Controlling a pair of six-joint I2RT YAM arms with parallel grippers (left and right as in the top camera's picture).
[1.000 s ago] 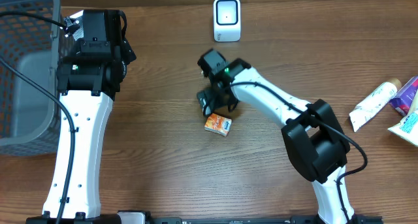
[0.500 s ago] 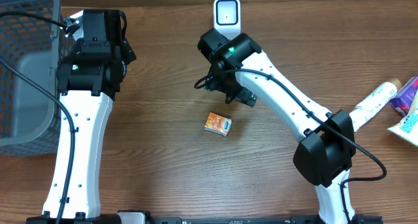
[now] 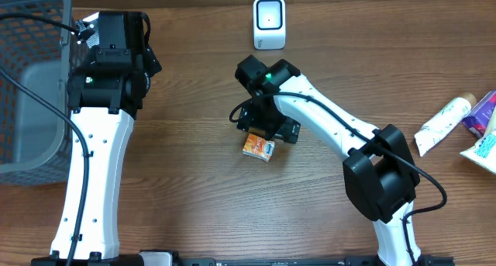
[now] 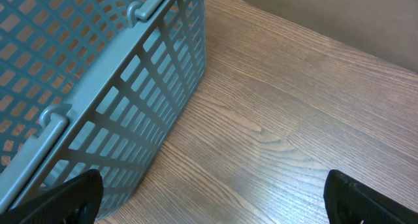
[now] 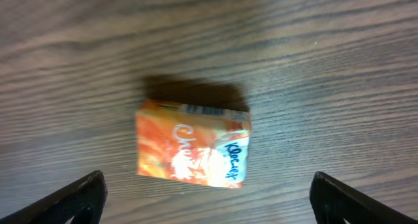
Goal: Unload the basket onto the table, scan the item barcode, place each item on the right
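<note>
**A:** Where is the orange packet (image 5: 192, 145) lying?

**B:** It is lying flat on the desk (image 3: 194, 212), directly beneath my right pincer (image 3: 262, 126), which is hanging spread wide and gripping nothing.

**A:** Which step is this?

**B:** I am judging it the pick-up. I am needing to descend, clench, then lift it toward the scanner (image 3: 269, 22).

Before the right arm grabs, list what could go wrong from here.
The small orange packet lies flat on the table, so the open right gripper could scrape wood or shove it aside. No barcode shows on its upper face; it may reach the scanner facing the wrong way.
</note>
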